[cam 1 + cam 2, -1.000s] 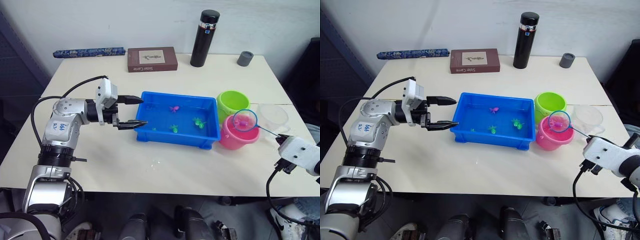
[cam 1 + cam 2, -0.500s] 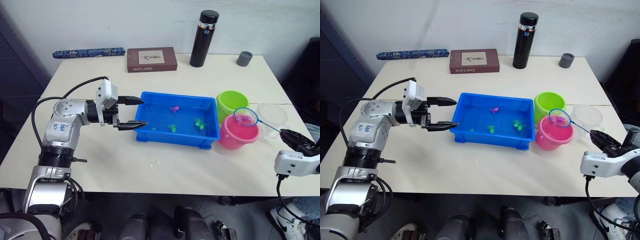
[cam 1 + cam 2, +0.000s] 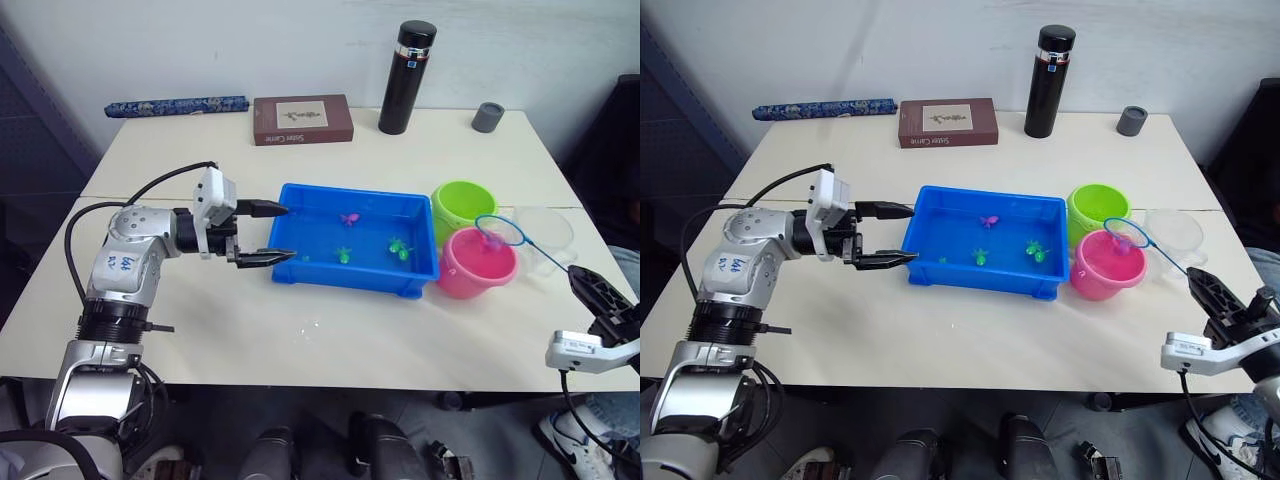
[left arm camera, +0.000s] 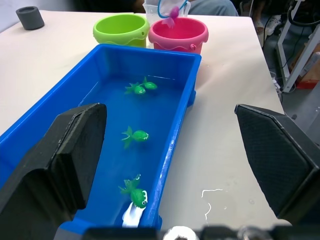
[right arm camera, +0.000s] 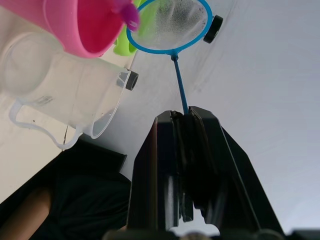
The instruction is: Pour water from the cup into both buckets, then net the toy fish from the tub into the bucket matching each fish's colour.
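Right hand [image 3: 592,285] still at about same height toward near right corner of worktop [image 3: 300,340], rolled over so black fingers now point up and back instead of lying hidden under white wrist housing; fingers clamped on net [image 3: 500,232] handle. Net hoop shifted slightly right and tipped, now over far right rim of pink bucket [image 3: 476,262], handle slanting more steeply down. Pink fish [image 5: 127,14] at hoop edge over bucket mouth. Left hand [image 3: 277,233] eased slightly lower, fingers apart beside tub [image 3: 355,275] as before.
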Robot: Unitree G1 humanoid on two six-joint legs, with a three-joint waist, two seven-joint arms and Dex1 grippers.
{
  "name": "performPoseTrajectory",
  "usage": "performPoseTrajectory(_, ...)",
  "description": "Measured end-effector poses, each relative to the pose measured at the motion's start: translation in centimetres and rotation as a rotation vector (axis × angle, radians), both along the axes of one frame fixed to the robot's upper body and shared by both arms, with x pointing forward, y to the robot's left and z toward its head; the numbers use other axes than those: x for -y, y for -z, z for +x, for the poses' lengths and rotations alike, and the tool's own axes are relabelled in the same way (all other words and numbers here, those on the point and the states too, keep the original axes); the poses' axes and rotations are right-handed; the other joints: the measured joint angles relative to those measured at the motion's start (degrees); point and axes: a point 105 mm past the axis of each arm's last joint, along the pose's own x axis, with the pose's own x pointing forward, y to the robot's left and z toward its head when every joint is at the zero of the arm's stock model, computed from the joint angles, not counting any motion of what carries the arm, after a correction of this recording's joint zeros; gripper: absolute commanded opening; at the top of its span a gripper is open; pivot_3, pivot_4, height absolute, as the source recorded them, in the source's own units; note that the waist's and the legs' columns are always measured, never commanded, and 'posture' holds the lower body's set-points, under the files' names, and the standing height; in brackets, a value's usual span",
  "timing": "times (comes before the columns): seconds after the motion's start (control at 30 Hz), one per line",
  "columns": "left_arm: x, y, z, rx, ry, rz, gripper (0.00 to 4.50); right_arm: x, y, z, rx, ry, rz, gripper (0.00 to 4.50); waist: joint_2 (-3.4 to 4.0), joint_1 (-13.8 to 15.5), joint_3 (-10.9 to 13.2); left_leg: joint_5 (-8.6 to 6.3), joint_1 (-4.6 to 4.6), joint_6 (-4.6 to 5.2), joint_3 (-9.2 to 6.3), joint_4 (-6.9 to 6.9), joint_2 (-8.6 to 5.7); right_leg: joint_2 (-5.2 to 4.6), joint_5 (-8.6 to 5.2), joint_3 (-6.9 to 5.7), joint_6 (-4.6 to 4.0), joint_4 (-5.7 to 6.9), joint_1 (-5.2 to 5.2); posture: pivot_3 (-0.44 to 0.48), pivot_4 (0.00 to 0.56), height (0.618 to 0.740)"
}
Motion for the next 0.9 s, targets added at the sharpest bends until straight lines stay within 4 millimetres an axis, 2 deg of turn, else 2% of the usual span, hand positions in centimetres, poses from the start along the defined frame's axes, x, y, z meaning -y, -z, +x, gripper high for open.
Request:
performPoseTrajectory(0.23,-0.2,0.1,-0.1,-0.010,-0.014,-0.001,4.43,0.1,-0.5,0.1,0.038,-0.014,0.018,0.00,0.00,-0.09,0.00,0.00,0.02,0.00,0.01,0.00,0.00,0.00,0.00,0.02,0.00,0.01,0.01,0.000,0.150,0.740)
performPoseTrajectory(0.43,-0.4,0.3,0.0,-0.019,-0.035,-0.004,4.43,-1.4,-3.6,1.7,0.098,-0.105,0.094,0.00,0.00,-0.25,0.00,0.00,0.03,0.00,0.01,0.00,0.02,0.01,0.00,0.02,0.00,0.03,0.02,0.000,0.150,0.740)
performPoseTrajectory(0.6,-1.0,0.0,0.1,-0.010,-0.068,-0.017,4.43,-4.2,-3.5,4.1,-0.086,-0.209,0.376,0.00,-0.01,-0.65,0.00,0.01,0.06,0.02,0.00,0.00,0.05,0.02,0.00,-0.01,0.00,0.03,0.06,0.000,0.150,0.740)
performPoseTrajectory(0.67,-1.3,-0.1,0.2,-0.011,-0.087,-0.018,4.43,-5.3,-4.3,5.3,-0.141,-0.244,0.515,0.00,-0.02,-1.10,0.01,0.03,0.06,0.06,0.00,0.03,0.04,-0.02,0.01,-0.01,0.01,0.03,0.07,0.000,0.150,0.740)
performPoseTrajectory(0.8,-1.5,-0.5,0.2,-0.001,-0.112,-0.021,4.43,-7.9,-7.8,7.4,-0.227,-0.336,0.758,0.00,-0.02,-1.31,0.01,0.02,0.05,0.05,-0.08,0.03,0.11,0.00,0.00,-0.08,0.00,0.04,0.07,0.000,0.150,0.740)
performPoseTrajectory(0.9,-1.9,-0.5,0.3,-0.005,-0.144,-0.024,4.43,-10.1,-8.1,8.5,-0.369,-0.386,0.932,0.00,-0.02,-1.31,0.01,0.02,0.04,0.04,-0.11,0.03,0.12,-0.02,0.00,-0.10,0.00,0.04,0.06,0.000,0.150,0.740)
